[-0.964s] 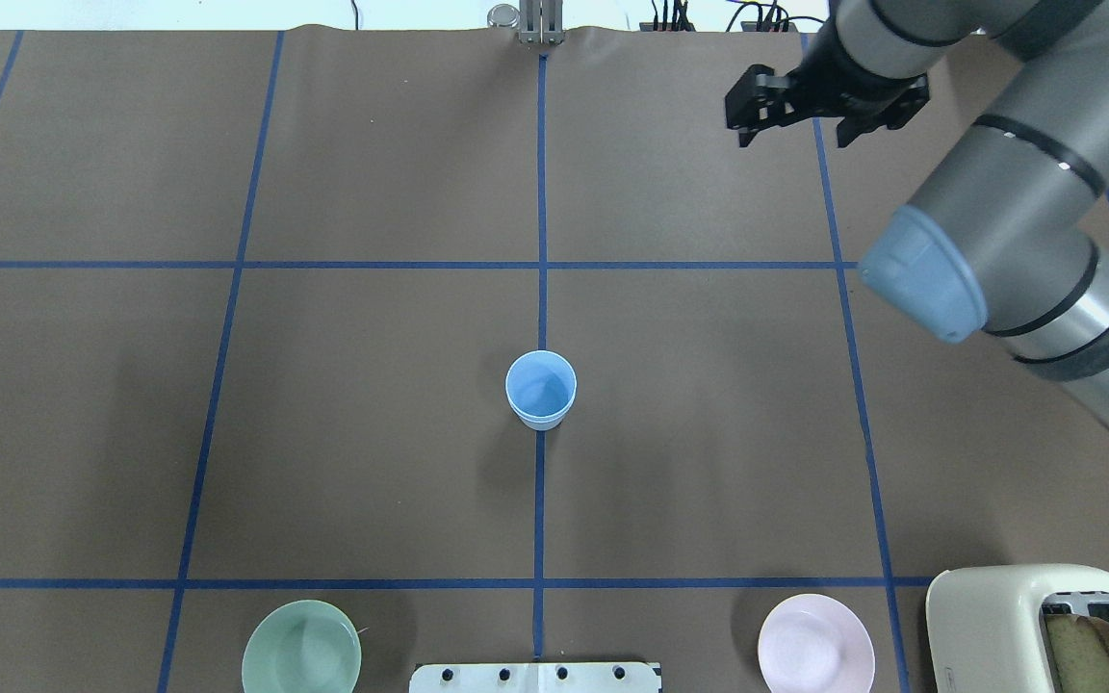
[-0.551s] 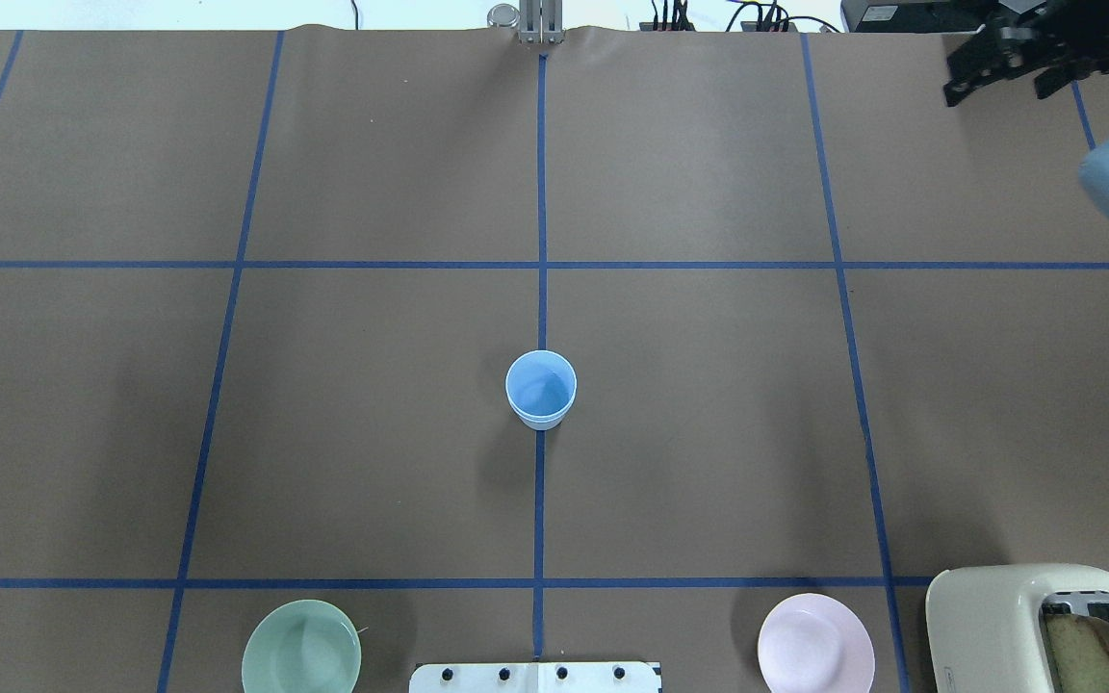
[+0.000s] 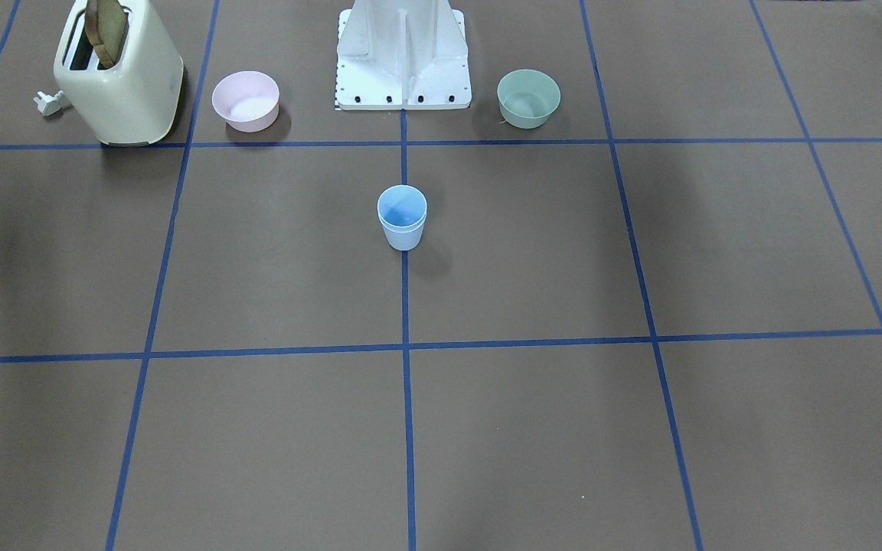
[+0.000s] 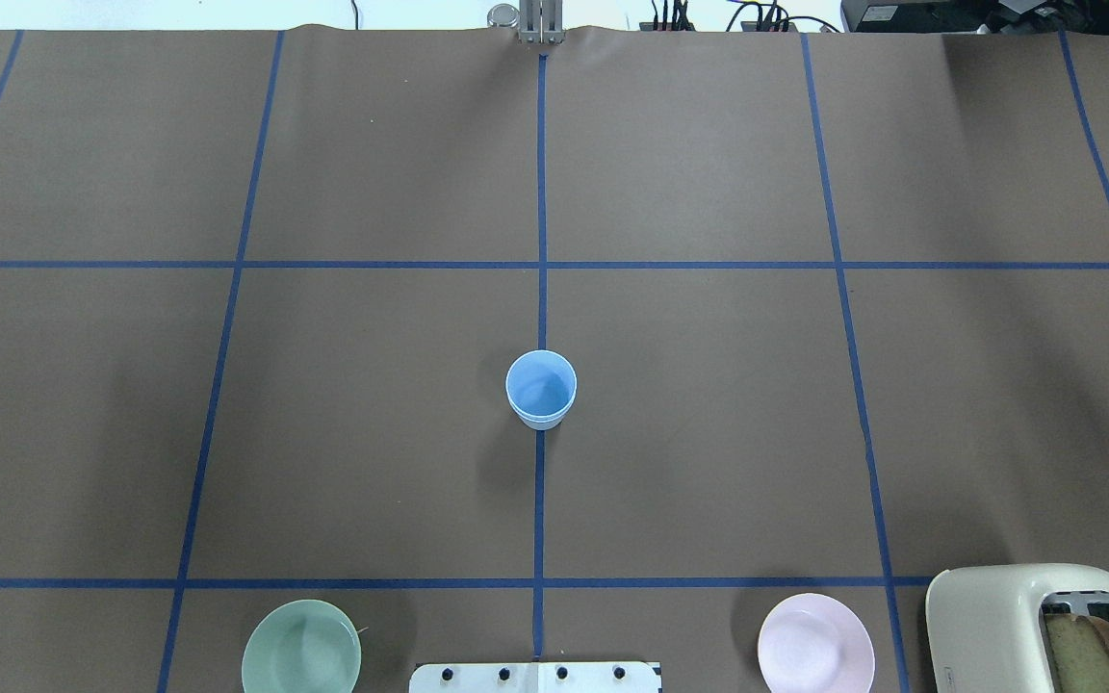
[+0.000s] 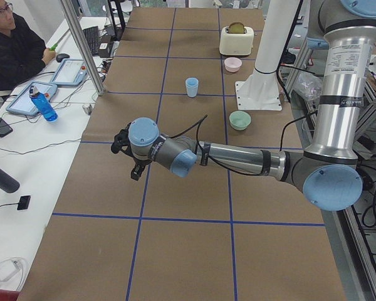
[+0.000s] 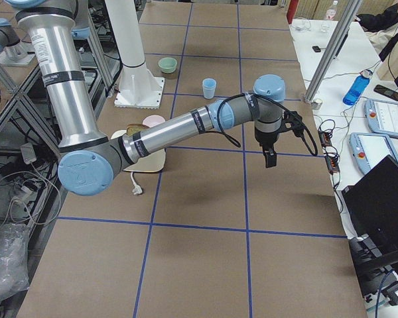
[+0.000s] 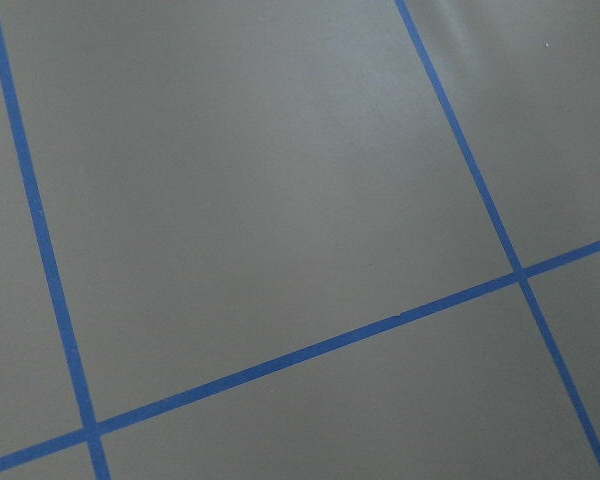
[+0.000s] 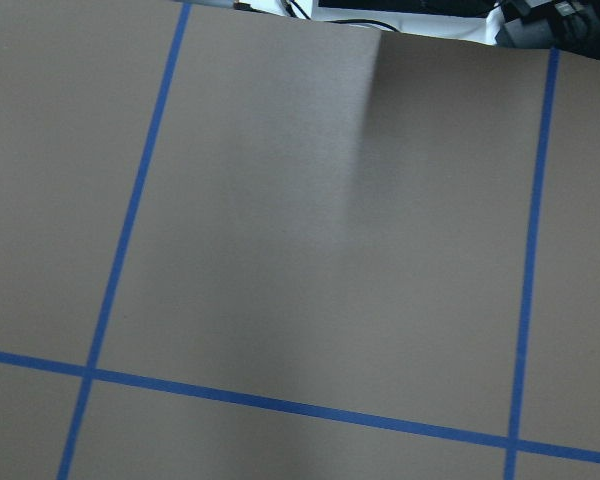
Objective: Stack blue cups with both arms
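Observation:
The blue cups stand upright as one nested stack on the centre tape line, with a double rim showing; they also show in the front view and both side views. The left gripper hangs over the table far to the left of the cups, and it is open. The right gripper hangs over the table's far right, points down, and is open too. Neither shows in the overhead view. Both wrist views show brown mat and blue tape, and the right one also shows black equipment and cables beyond the mat's edge.
A cream toaster with a slice of bread, a pink bowl and a pale green bowl stand along the near edge beside the white base stand. An operator sits at a side table with tablets and a bottle.
The right arm and its gripper have swung out to the right and left the overhead view. The cups have not moved.

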Motion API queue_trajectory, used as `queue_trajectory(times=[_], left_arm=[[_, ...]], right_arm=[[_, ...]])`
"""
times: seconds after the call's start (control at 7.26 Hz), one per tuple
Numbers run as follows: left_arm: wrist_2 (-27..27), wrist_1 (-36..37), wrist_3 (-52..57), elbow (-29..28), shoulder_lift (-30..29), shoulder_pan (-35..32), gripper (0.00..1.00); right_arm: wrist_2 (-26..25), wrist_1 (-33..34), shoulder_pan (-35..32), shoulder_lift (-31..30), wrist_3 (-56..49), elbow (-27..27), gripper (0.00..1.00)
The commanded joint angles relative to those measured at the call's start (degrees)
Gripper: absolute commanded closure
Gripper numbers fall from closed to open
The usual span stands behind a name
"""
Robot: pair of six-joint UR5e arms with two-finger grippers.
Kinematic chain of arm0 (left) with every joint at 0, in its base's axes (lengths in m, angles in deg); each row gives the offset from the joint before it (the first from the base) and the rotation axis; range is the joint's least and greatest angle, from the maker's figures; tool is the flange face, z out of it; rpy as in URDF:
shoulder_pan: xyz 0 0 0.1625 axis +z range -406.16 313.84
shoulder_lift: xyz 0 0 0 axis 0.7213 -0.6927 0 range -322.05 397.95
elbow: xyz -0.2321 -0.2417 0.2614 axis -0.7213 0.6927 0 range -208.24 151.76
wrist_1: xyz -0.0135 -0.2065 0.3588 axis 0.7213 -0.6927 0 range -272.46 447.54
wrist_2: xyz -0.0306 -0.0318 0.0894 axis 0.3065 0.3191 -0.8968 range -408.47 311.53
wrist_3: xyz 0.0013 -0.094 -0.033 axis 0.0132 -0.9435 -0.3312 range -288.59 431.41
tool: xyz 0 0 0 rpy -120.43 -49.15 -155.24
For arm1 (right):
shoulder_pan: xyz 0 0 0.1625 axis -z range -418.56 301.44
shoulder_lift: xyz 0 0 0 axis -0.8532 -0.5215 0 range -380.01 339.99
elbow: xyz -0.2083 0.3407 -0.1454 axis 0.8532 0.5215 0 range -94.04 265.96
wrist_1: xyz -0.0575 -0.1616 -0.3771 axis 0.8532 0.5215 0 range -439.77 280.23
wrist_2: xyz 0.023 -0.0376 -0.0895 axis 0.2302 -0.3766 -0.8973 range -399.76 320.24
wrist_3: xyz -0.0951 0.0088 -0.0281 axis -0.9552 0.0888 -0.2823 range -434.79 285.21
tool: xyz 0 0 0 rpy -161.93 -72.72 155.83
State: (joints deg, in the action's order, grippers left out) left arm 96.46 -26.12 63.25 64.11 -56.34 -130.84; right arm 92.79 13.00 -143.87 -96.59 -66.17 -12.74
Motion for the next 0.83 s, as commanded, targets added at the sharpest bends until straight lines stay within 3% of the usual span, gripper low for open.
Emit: queue_trajectory(times=[0.0,0.14,0.41,0.69], left_arm=[[-0.44,0.10,0.25,-0.33,-0.10,-0.40,0.02],[-0.44,-0.07,0.34,-0.33,-0.01,-0.49,0.02],[-0.44,-0.95,0.25,0.02,0.26,-0.75,0.02],[-0.44,-0.78,0.25,-0.33,0.17,-0.58,0.02]], right_arm=[[0.25,-1.61,-1.09,-2.16,-1.59,1.93,0.00],[0.08,-4.84,-1.17,-3.82,-1.68,1.58,0.00],[0.07,-12.40,-1.17,-6.37,-1.41,6.84,0.00],[0.34,-13.22,-1.17,-7.17,-0.98,6.94,0.00]])
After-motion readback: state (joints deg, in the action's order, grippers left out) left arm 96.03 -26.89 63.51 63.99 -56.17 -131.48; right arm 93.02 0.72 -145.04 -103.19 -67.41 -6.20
